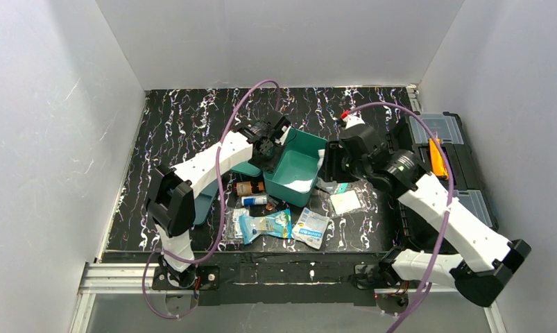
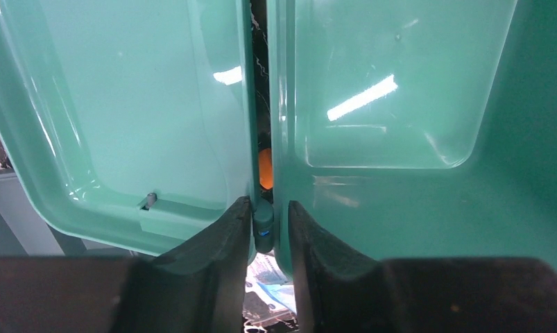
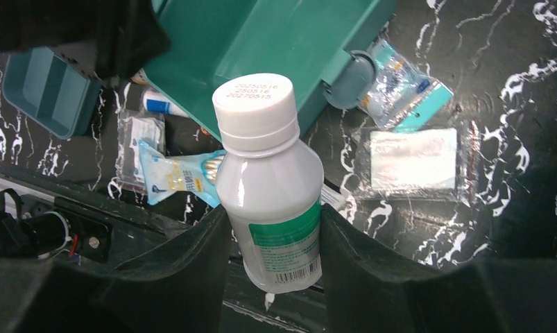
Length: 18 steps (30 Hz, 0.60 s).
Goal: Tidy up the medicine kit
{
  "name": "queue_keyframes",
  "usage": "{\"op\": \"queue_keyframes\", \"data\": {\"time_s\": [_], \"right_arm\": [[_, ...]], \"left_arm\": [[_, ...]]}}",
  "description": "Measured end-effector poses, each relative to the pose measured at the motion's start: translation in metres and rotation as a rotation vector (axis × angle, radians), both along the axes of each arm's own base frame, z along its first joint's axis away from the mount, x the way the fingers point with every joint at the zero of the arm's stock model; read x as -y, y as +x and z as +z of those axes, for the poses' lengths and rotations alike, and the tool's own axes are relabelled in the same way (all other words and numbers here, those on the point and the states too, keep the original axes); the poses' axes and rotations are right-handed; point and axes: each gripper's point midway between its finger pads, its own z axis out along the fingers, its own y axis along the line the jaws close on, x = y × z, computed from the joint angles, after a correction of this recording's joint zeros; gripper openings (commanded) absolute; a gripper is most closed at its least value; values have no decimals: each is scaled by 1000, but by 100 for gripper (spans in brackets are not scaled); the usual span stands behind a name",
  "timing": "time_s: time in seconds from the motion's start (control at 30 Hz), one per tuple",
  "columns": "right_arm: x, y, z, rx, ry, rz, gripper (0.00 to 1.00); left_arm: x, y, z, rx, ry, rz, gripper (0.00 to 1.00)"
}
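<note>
One bottle (image 3: 272, 180) clamped in your right gripper (image 3: 273, 211) — lower it into the medicine kit (image 1: 309, 142); left gripper (image 2: 267, 205) at hinge (image 2: 263, 222), hold unclear.

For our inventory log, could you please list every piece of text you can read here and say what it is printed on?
"20250516": first line on the white cap of the bottle held by the right gripper.
"250516": second line, same cap.
"20270515": third line, same cap.
The bottle's label and barcode, and the blue pouch: print too small or blurred to read.

The tool (image 2: 266, 205) straddles the medicine kit's (image 2: 372, 83) hinge (image 2: 263, 225).
</note>
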Motion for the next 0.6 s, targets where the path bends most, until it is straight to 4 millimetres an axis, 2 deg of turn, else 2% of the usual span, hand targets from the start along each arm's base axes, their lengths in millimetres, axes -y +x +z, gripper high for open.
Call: {"op": "queue_keyframes", "data": {"time_s": [0.1,0.23,0.43,0.6], "right_arm": [[-17,12,0,-14,12,9,8],[-35,25,-12,-56,25,-9,8],[-58,47,-36,-122,47,-88,8],[-70,64,-51,-154,86,-185,9]], "left_arm": [[1,-2,2,0,-2,-4,53],[0,-4,16,26,-32,-4,59],[-9,-10,59,126,-100,6,64],[-34,-31,95,232,-171,44,74]]}}
